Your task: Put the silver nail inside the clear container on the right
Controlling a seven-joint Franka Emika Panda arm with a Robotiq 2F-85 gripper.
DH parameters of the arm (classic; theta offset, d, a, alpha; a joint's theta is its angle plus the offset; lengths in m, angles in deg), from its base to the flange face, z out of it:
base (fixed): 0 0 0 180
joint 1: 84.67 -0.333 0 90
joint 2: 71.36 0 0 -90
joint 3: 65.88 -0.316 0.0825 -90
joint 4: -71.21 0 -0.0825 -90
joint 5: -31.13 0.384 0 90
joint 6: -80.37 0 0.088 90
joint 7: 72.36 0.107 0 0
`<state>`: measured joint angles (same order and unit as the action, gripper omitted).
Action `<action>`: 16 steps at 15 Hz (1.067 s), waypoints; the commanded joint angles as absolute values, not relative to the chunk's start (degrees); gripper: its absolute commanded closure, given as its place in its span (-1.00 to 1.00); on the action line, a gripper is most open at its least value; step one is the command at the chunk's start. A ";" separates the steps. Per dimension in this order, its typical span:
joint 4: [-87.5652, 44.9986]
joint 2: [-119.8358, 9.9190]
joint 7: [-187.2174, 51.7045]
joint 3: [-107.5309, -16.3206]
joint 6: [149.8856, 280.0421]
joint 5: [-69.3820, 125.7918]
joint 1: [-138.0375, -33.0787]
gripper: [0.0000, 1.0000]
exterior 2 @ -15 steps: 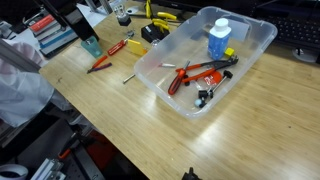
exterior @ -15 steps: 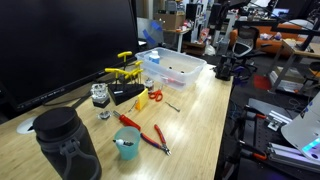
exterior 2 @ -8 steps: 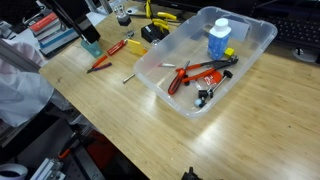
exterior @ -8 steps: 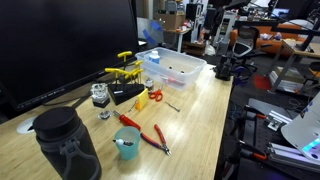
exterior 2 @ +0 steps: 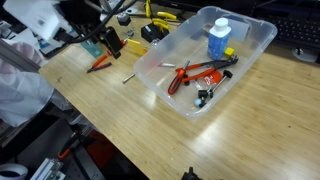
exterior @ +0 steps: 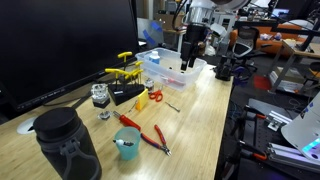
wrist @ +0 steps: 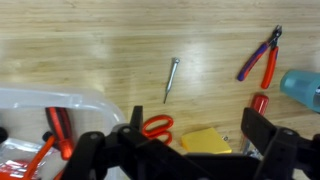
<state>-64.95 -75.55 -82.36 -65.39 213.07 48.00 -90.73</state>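
Progress nil: silver nail (wrist: pixel 172 80) lies loose on the worktop (wrist: pixel 100 40) beside the clear container (wrist: pixel 30 100), hand (wrist: pixel 185 150) hovers overhead spread and empty, grasp and drop both remain

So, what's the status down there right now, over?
Gripper open, empty, hovering above wooden table. Thin silver nail lying flat, outside clear plastic container. Small orange-handled scissors close beside nail, not touching.
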 commanded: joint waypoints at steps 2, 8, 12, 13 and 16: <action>-64.16 -72.78 -84.99 -67.25 212.81 49.10 -90.10 -1.00; -63.19 -71.12 -85.54 -67.45 214.31 50.00 -90.10 -1.00; -61.66 -65.24 -84.54 -68.28 214.66 49.30 -90.11 -1.00; -61.22 -63.53 -84.54 -68.62 214.58 49.39 -90.01 -1.00; -59.51 -59.10 -85.05 -69.99 215.36 48.68 -89.98 -1.00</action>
